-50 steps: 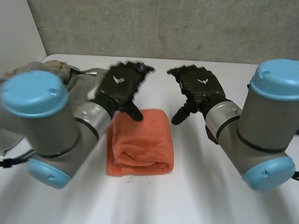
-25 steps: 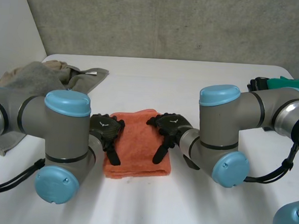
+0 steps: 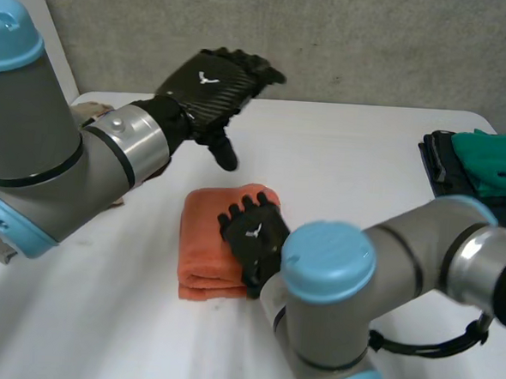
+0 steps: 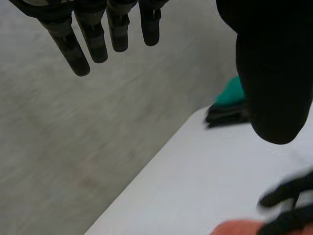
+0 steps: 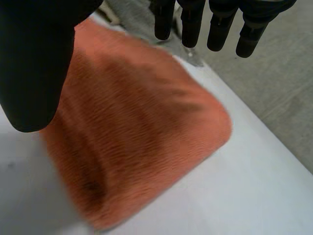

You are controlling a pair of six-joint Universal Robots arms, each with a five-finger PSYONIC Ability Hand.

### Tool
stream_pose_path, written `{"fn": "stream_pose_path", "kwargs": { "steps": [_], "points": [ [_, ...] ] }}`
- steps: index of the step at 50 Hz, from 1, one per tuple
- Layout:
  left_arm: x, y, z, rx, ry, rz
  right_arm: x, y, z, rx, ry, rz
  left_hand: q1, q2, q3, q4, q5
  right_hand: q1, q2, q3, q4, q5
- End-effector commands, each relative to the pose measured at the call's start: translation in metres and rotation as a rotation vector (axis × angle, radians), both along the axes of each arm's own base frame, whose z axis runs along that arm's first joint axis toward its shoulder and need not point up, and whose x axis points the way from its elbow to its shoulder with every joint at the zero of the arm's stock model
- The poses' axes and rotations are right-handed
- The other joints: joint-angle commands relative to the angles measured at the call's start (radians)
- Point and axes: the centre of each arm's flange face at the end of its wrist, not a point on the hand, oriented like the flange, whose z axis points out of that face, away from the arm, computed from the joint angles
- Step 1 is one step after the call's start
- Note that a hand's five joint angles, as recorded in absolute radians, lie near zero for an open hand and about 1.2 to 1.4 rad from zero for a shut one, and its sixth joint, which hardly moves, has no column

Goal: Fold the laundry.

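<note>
Your left hand (image 3: 212,84) is hanging in the air above the white table (image 3: 349,161), roughly at 12 o'clock from the folded orange towel (image 3: 206,255). Its fingers (image 4: 88,41) are reaching out straight and well apart from the thumb, and they are holding nothing.

Your right hand (image 3: 254,237) is sitting over the towel's 3 o'clock side, with its fingers spread and pointing toward 12 o'clock. In the right wrist view those fingers (image 5: 190,24) are stretching straight, the thumb is standing wide of them, and the towel (image 5: 132,132) is lying under the palm. You cannot tell whether the palm is actually pressing on the cloth.

The towel is lying flat near the middle of the table, with its folded layers showing along the 6 o'clock edge. At about 2 o'clock from it, well apart, a green cloth (image 3: 495,161) is resting on a folded black cloth (image 3: 435,162) at the table's edge.
</note>
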Motion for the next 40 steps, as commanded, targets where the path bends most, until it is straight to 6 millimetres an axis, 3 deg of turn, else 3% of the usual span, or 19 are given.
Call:
{"fn": "stream_pose_path", "kwargs": {
  "steps": [1,13,17,22,23,26,30,36,40],
  "points": [
    [-0.005,0.011,-0.007,0.095,0.023,-0.145,0.008,-0.003,-0.029,-0.015,-0.002,-0.003,-0.015,-0.034,-0.040,-0.030,-0.050,-0.056,-0.034,-0.034,-0.038,-0.047],
    [-0.005,0.011,-0.017,0.128,0.010,-0.144,0.020,-0.014,-0.041,-0.099,-0.031,0.005,-0.014,-0.033,-0.040,-0.029,-0.049,-0.056,-0.034,-0.034,-0.038,-0.047],
    [-0.004,0.012,-0.019,0.132,0.009,-0.144,0.023,-0.017,-0.040,-0.115,-0.048,0.008,-0.015,-0.034,-0.040,-0.030,-0.050,0.080,0.102,0.103,0.098,0.090],
    [-0.005,0.011,-0.018,0.125,0.012,-0.144,0.027,-0.024,-0.035,-0.134,-0.083,0.015,-0.015,-0.034,-0.040,-0.030,-0.050,0.708,0.729,0.730,0.725,0.717],
    [-0.005,0.011,-0.018,0.124,0.012,-0.144,0.028,-0.027,-0.035,-0.133,-0.091,0.018,-0.014,-0.033,-0.040,-0.029,-0.049,1.136,1.158,1.159,1.154,1.145],
    [-0.005,0.010,-0.016,0.118,0.015,-0.144,0.028,-0.035,-0.033,-0.136,-0.100,0.016,-0.015,-0.034,-0.040,-0.030,-0.050,1.166,1.187,1.188,1.184,1.175],
    [-0.005,0.010,-0.011,0.103,0.022,-0.145,0.023,-0.058,-0.017,-0.168,-0.135,-0.022,-0.015,-0.034,-0.040,-0.030,-0.050,1.166,1.187,1.188,1.184,1.175],
    [-0.006,0.007,0.007,0.052,0.048,-0.138,-0.002,-0.111,0.046,-0.289,-0.234,-0.135,-0.015,-0.034,-0.040,-0.030,-0.050,1.166,1.187,1.188,1.184,1.175],
    [-0.005,0.007,0.033,-0.008,0.091,-0.135,-0.024,-0.146,0.089,-0.390,-0.297,-0.191,-0.014,-0.033,-0.040,-0.029,-0.049,1.166,1.187,1.188,1.184,1.175]
  ]
}}
